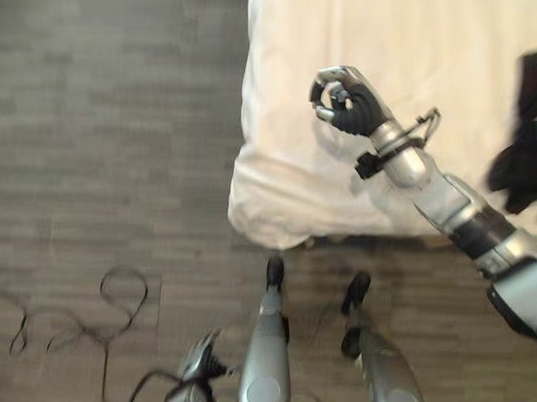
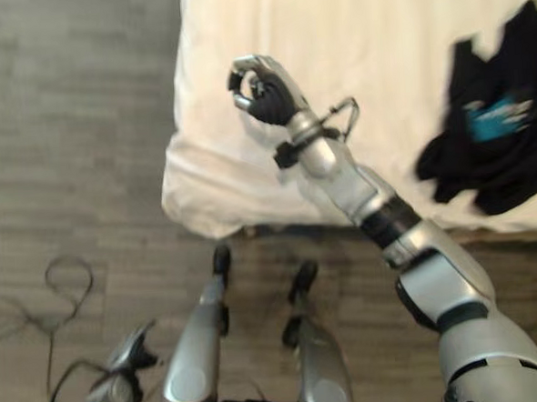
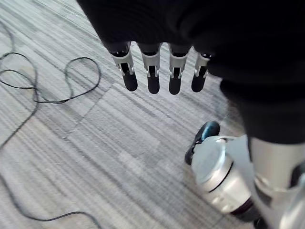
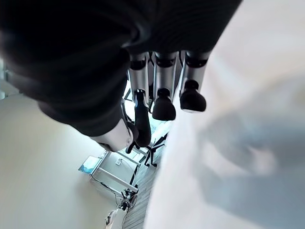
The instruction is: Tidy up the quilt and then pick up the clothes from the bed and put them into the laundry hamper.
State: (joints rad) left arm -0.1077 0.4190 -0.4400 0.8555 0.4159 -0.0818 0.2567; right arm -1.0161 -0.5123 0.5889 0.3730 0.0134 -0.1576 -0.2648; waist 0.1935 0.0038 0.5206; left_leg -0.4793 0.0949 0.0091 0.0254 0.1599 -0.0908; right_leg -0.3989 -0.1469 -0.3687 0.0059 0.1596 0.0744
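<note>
Grey floor flanks the bed (image 1: 296,208), its quilt (image 1: 406,56) smooth. Above it my right hand (image 1: 346,100) curls on nothing; I should open it, then reach right to the clothes (image 2: 489,156). My left hand (image 3: 152,71) hangs with straight fingers.

The quilt (image 2: 378,58) is pale cream, spread fairly flat over the bed, its corner draping down just below the right hand (image 2: 263,89). The dark clothes (image 2: 493,142), crumpled with a teal patch, lie well right of that hand.

Head cams look down, share bed (image 1: 408,92) corner — wrist cams v. close.
</note>
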